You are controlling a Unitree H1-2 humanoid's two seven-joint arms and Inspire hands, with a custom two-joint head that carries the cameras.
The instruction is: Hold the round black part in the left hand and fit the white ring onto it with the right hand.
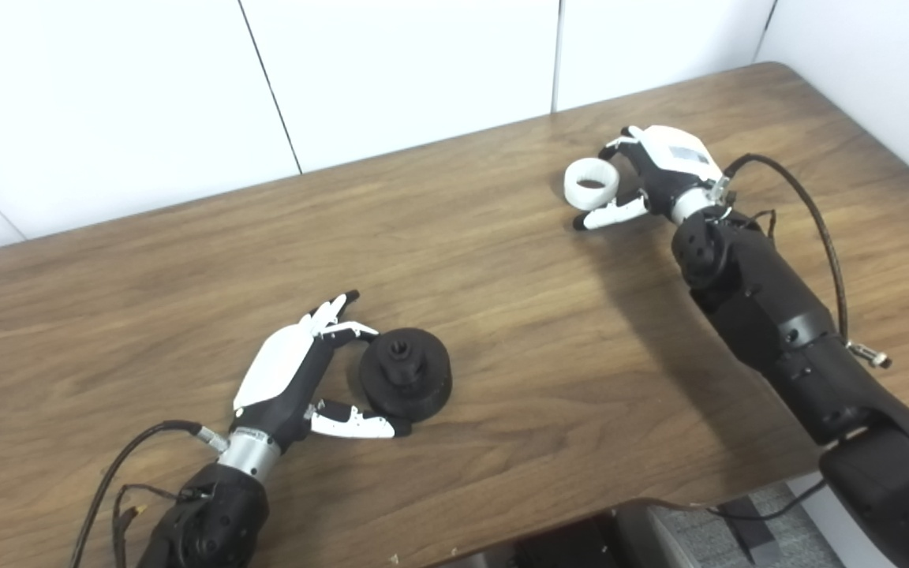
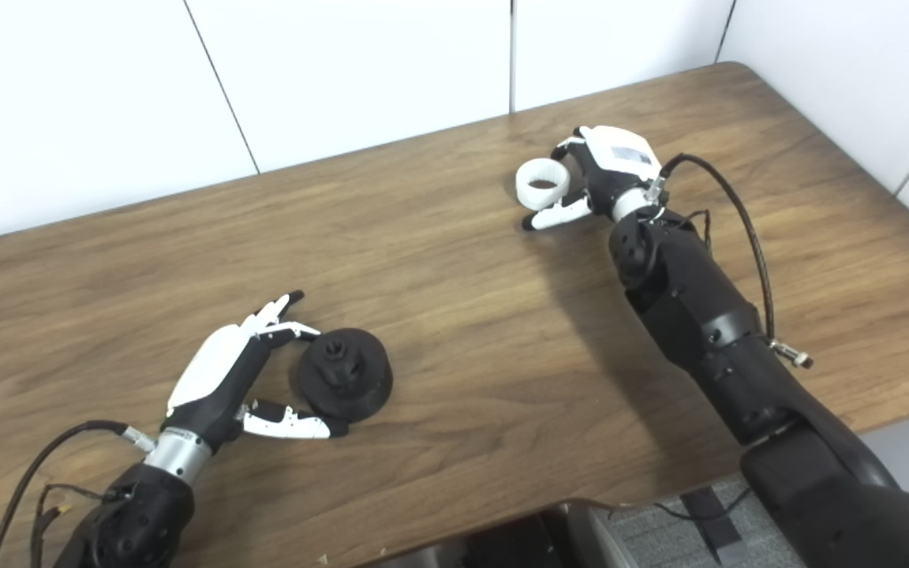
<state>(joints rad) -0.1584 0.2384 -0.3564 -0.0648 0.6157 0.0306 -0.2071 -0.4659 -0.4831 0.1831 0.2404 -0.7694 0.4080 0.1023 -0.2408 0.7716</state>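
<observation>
Meanwhile, left hand [image 1: 289,379] cups the black part [image 1: 405,372], fingers spread; right hand [image 1: 663,177] is open around the white ring [image 1: 591,184].

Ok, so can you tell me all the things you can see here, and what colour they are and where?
round black part: one, black, on the table near its front left, between the left hand's fingers and thumb
white ring: one, white, far right of the table, at the right hand's fingertips
table: one, brown wood, fills most of the view
wall: white panels behind the table
cables: dark, one along each arm
left hand: one, white and black, open around the round black part
right hand: one, white and black, around the white ring; hard to tell if it grips yet
</observation>
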